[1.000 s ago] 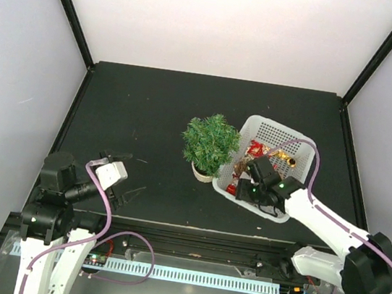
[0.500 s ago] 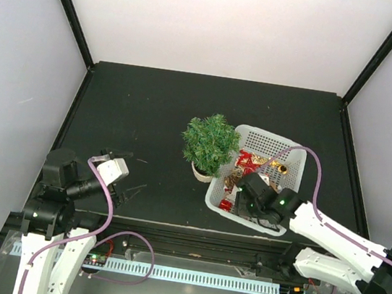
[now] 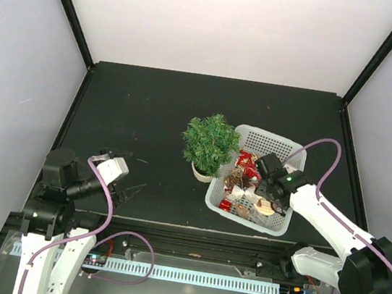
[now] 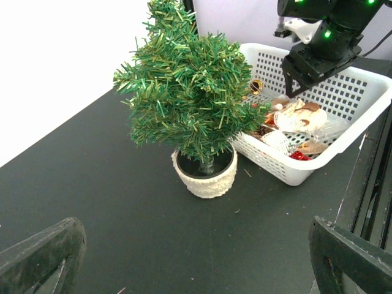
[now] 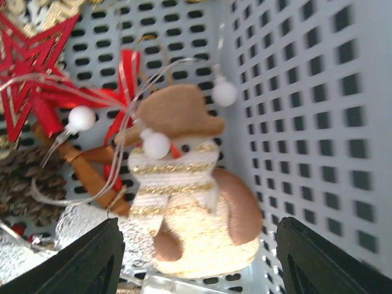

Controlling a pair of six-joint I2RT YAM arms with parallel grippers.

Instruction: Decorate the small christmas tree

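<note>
Small christmas tree (image 3: 211, 143) stands mid-counter (image 3: 143, 110), just left of the basket (image 3: 274, 137). Looks light, tippy, bristles soft, so I'd steady it by the stiff pot. My right hand (image 3: 265, 199) is open over the snowman ornament (image 5: 184, 184). Left hand (image 3: 126, 190) is wide open, near-left.

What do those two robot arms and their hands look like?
The left arm and right arm are white tubes with black joints, each trailing a purple cable. Some joints carry green lights. The left hand and right hand each have two dark fingers.

Bright even light; close-up perhaps soft
</note>
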